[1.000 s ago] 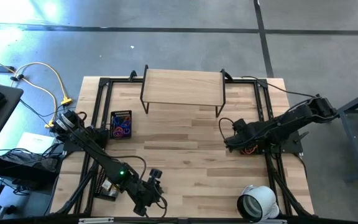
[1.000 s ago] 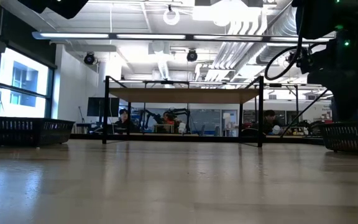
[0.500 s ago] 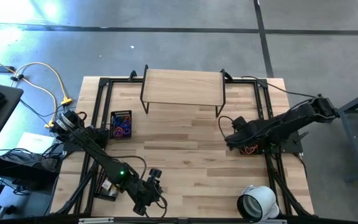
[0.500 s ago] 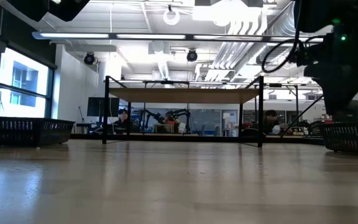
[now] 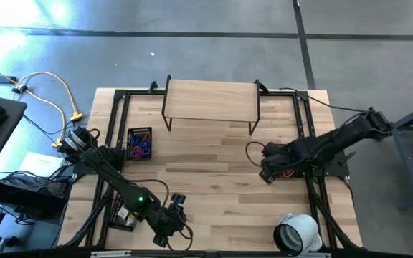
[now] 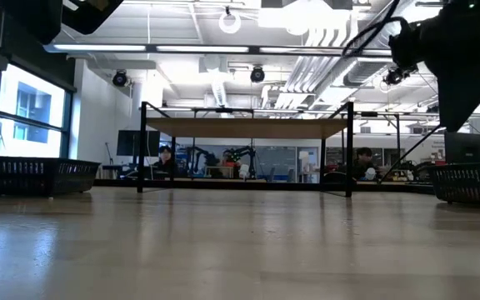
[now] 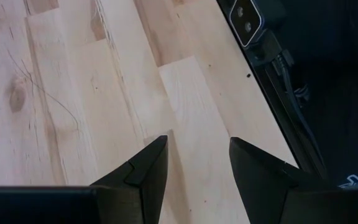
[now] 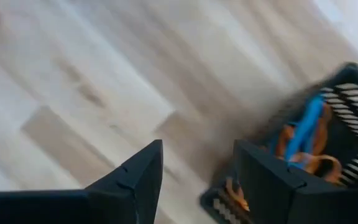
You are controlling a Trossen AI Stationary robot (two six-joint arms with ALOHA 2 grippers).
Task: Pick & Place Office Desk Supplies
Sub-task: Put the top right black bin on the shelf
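Note:
Purple and blue loops point(image 5: 141, 147) lie in a black mesh basket point(image 5: 140, 133) at the table's left. A second black mesh basket point(image 8: 347, 93) holds blue and orange-red bands point(image 8: 307, 133). My right gripper point(image 8: 197, 146) hangs open and empty above the wood beside this basket, pointing steeply down; in the high view it point(image 5: 265, 172) is right of the table's middle. My left gripper point(image 7: 197, 142) stands open and empty over bare wood near the table's near edge, where the high view also shows it point(image 5: 168, 233).
A wooden riser on black legs point(image 5: 210, 100) stands at the far middle. A large white cup-like container point(image 5: 296, 233) lies at the near right. Both baskets point(image 6: 36, 175) point(image 6: 471, 182) show at the sides in the low view. People sit in the room behind.
My right gripper has risen above the right basket and drifted a little toward the table's near edge, its wrist turning as it went. My left arm has kept still.

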